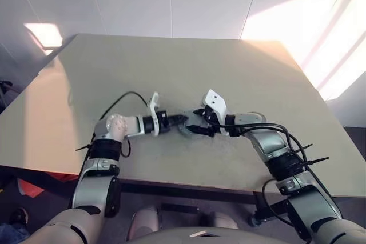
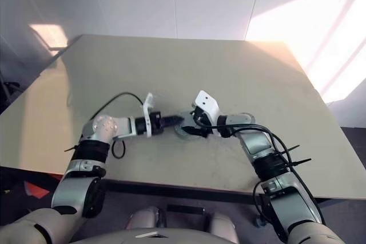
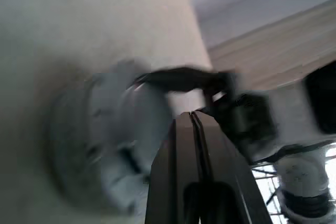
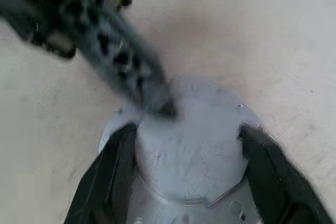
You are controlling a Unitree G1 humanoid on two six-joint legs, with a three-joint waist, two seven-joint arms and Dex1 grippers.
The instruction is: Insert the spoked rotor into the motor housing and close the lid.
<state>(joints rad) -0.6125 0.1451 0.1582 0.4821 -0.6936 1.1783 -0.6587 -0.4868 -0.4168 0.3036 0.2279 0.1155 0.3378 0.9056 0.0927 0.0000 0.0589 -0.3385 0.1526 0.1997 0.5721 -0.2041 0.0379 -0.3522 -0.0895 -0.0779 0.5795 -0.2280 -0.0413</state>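
A squat round pale grey body on a flat grey base plate sits on the table near its front edge; I take it for the motor housing [image 4: 194,153], and its inside is hidden. My right gripper [image 4: 186,129] straddles it, one black finger pressed to each side. My left gripper [image 1: 182,120] comes in from the left with its fingers [image 3: 184,129] shut together and nothing between them; its tip rests at the housing's top edge. The pale round shape at my right forearm is part of that arm, its wrist joint.
The beige table [image 1: 171,67] stretches far behind and to both sides of the grippers. Black cables run along both forearms. The table's front edge is close below the two hands.
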